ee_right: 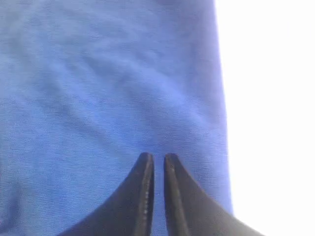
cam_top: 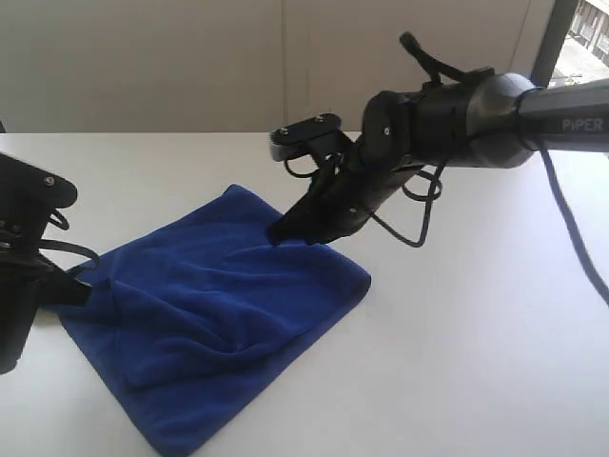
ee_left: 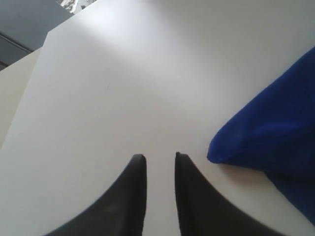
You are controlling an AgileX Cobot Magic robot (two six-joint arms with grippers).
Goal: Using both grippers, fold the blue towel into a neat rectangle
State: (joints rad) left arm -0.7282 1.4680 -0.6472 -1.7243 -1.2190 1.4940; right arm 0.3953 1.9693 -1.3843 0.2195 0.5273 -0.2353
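At frame centre, right gripper [cam_top: 282, 231] nearly closed, tips above towel [cam_top: 219, 314]; no pinch. Left gripper [ee_left: 157, 157], at left edge: fingers slightly apart over bare table [ee_left: 123, 73], empty.

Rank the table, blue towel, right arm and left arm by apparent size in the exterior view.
1. table
2. blue towel
3. right arm, cut off by the frame edge
4. left arm, mostly out of frame, so its rank is unsure
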